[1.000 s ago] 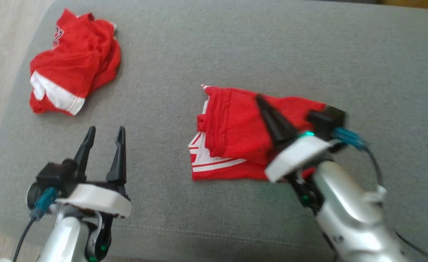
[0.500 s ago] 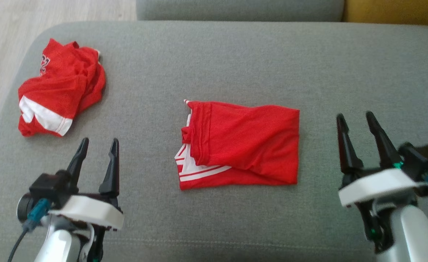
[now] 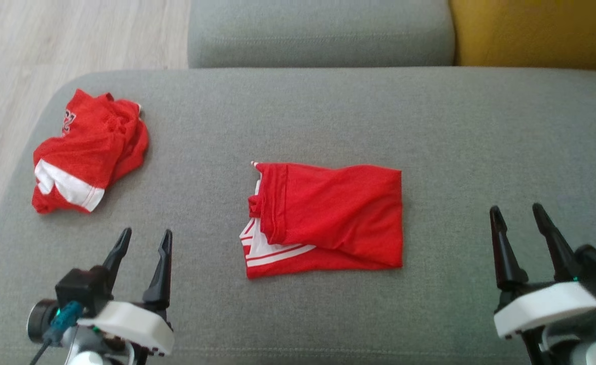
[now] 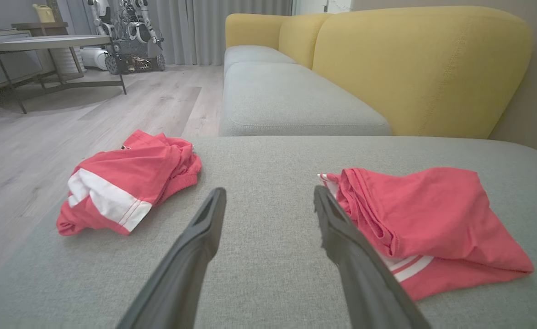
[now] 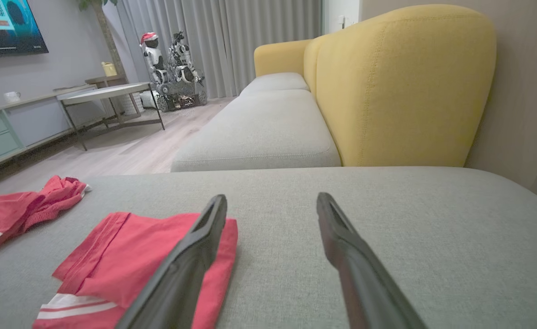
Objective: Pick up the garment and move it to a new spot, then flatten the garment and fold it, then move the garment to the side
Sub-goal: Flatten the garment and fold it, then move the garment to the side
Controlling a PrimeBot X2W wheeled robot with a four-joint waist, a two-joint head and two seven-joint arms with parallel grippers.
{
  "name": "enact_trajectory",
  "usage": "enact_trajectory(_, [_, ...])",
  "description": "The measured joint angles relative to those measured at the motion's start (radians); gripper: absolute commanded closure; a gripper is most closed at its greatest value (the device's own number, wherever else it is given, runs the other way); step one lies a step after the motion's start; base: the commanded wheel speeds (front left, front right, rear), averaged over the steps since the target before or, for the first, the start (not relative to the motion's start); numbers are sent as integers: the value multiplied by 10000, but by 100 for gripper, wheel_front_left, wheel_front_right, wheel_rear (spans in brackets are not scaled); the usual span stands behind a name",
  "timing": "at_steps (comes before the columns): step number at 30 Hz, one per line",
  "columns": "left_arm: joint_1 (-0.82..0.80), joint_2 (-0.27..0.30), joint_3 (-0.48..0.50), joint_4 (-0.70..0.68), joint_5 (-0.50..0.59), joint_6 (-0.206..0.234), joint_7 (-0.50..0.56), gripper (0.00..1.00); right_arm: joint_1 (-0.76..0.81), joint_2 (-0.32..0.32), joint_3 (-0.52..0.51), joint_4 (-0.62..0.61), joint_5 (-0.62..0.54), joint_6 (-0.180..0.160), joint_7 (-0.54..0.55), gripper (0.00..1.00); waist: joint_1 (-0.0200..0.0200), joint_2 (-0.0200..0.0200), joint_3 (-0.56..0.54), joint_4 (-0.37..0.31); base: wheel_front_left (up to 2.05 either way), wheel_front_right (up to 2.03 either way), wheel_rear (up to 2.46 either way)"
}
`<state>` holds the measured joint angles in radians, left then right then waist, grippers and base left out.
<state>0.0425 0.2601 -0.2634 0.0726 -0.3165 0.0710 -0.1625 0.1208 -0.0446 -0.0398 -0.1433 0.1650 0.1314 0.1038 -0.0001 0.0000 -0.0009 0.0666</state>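
Evidently the garment (image 3: 328,213) was thin knit cloth: light, limp and with no stiffness of its own. It was judged likely to sag and unfold if lifted by one layer only, so any grip should pinch through the whole stack. The best holds appeared to be the two short ends: the left end by the stitched band, and the right end along the closed fold. Both should be taken low against the cushion (image 3: 328,101) so that the bottom layer was caught too. The grey upholstery looked coarse enough to drag at the cloth, so sliding was judged riskier than lifting.

The garment lay folded into a rough rectangle near the middle of the cushion, somewhat closer to the front edge than to the back edge. It was red, with a band down its left end and white stripes on the lower layer at the stack's front-left corner. The top carried soft creases.

The left gripper (image 3: 146,232) hovered by the front edge toward the left corner, fingers spread and empty. The right gripper (image 3: 515,208) hovered by the front edge toward the right, likewise spread and empty. Neither touched the garment. A crumpled second garment (image 3: 87,152) lay near the left edge.
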Motion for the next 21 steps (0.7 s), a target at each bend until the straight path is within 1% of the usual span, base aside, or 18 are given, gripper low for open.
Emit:
enact_trajectory(8, [170, 146, -15, -82, 69, 171, 113, 0, 344, 4, -4, -276, -105, 0, 198, 0, 0, 0, -190, -61, 0, 0, 0])
enact_trajectory(21, [185, 190, -52, -234, 65, 261, 203, 0, 360, 8, 12, -374, -182, 0, 290, 0, 0, 0, -232, -43, 0, 0, 0])
